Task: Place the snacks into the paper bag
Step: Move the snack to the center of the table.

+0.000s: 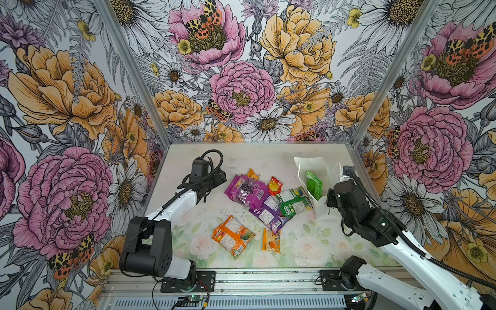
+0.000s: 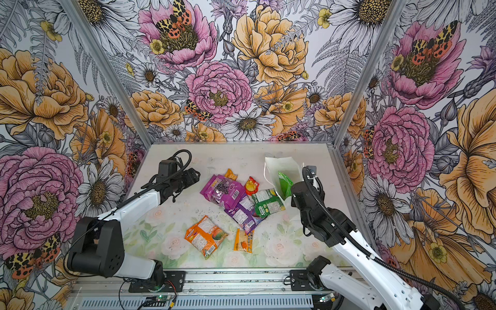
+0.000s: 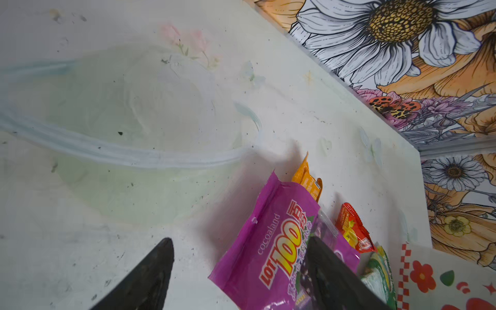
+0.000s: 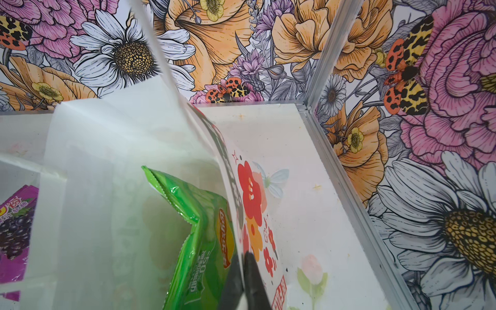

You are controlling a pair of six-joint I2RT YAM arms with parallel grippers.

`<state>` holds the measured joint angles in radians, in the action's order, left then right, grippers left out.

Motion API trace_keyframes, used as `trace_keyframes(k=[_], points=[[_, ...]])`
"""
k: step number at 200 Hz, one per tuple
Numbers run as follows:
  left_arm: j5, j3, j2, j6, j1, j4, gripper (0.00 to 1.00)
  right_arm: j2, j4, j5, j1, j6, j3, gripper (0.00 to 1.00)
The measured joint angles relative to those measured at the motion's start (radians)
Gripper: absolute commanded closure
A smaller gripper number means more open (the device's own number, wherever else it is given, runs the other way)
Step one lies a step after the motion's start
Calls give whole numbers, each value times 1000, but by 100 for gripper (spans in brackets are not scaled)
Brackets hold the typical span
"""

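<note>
The white paper bag (image 1: 312, 165) stands open at the back right with the green chip bag (image 1: 314, 184) inside it. My right gripper (image 4: 243, 256) is shut on the bag's flowered side wall (image 4: 251, 204), with the chip bag (image 4: 198, 241) just inside. Other snacks lie mid-table: a magenta pouch (image 1: 245, 189), a purple pouch (image 1: 268, 214), a green-white packet (image 1: 295, 202), a red sachet (image 1: 275, 185) and orange packets (image 1: 232, 236). My left gripper (image 3: 239, 239) hangs open above the table, left of the magenta pouch (image 3: 271, 241). Both of its fingers (image 3: 322, 263) are over bare table.
A small orange packet (image 1: 271, 240) lies near the front, and another orange one (image 1: 252, 174) pokes out behind the magenta pouch. Flowered walls with metal rails (image 4: 346, 171) close in the table at the back and both sides.
</note>
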<state>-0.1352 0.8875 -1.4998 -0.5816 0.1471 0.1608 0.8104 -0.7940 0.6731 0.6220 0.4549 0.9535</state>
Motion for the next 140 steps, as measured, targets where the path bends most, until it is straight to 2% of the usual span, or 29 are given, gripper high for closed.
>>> trace_keyframes(k=[55,104,140], points=[[-118,0,-156,0,-37,-121,27,2,15,-15,0,0,-1,100],[-231,0,-240,-32,26,-190,35,2,15,-16,0,0,-1,100],[-248,-55,-222,-77,84,-257,41,3,18,-19,0,0,-2,100]])
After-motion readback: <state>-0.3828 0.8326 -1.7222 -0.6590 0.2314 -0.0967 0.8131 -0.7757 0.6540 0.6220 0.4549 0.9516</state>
